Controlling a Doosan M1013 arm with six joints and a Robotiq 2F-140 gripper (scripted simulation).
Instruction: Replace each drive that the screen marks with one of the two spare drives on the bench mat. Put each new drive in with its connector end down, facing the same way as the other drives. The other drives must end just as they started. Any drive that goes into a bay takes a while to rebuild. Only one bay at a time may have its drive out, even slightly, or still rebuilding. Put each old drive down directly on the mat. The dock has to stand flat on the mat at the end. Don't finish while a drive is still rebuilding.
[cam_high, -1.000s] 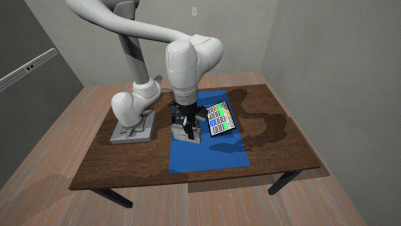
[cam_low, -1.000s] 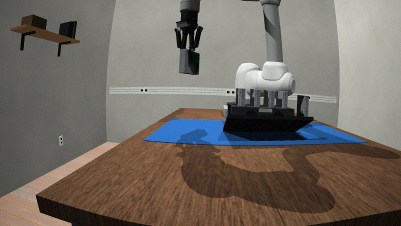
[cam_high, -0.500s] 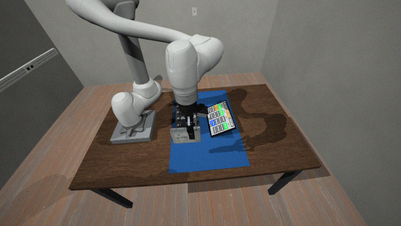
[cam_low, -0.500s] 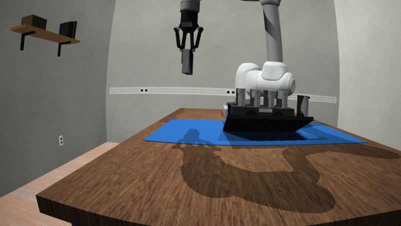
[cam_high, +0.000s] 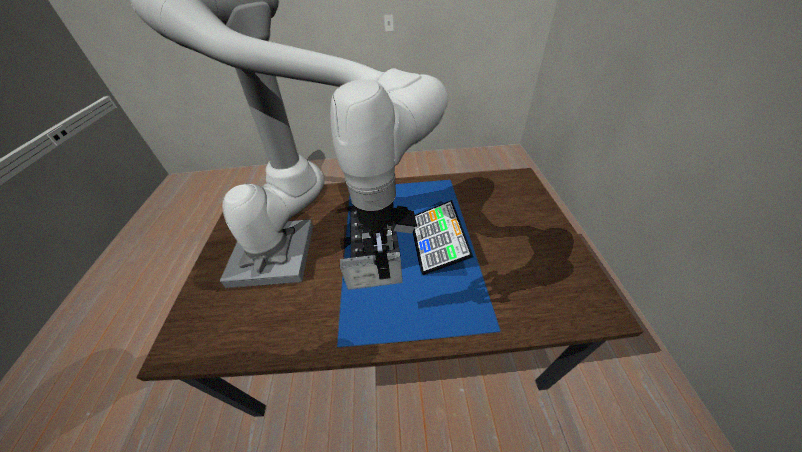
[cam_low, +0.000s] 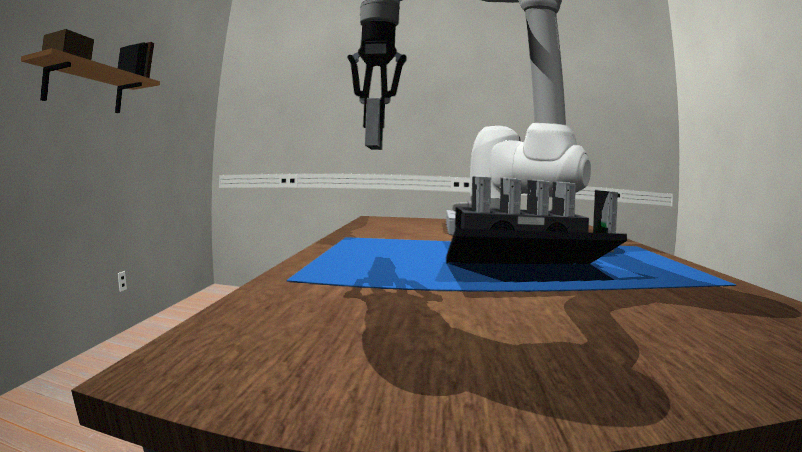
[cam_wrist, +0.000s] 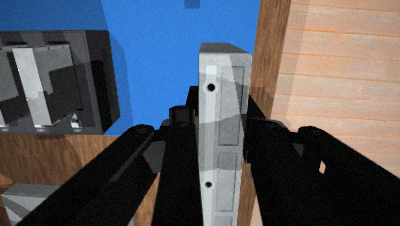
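Observation:
My gripper (cam_high: 384, 263) (cam_low: 374, 115) (cam_wrist: 216, 102) is shut on a grey drive (cam_high: 362, 274) (cam_low: 373, 131) (cam_wrist: 225, 105). It holds the drive high above the mat (cam_high: 415, 325) (cam_low: 336, 263) (cam_wrist: 155, 50), to one side of the dock. The dark dock (cam_low: 477, 221) (cam_wrist: 97, 75) stands on the mat with several drives upright in it; its base is hidden by the screen in the exterior view, and the arm hides much of it in the top view. The tilted screen (cam_high: 434, 236) shows rows of cells: several grey, some green, one blue, one orange, with an orange box at the right.
Another drive (cam_low: 609, 210) stands upright beyond the dock's right end in the exterior view. The screen's black back (cam_low: 533, 249) stands in front of the dock there. The arm's base plate (cam_high: 266, 275) is beside the mat on the wooden table (cam_high: 269, 331).

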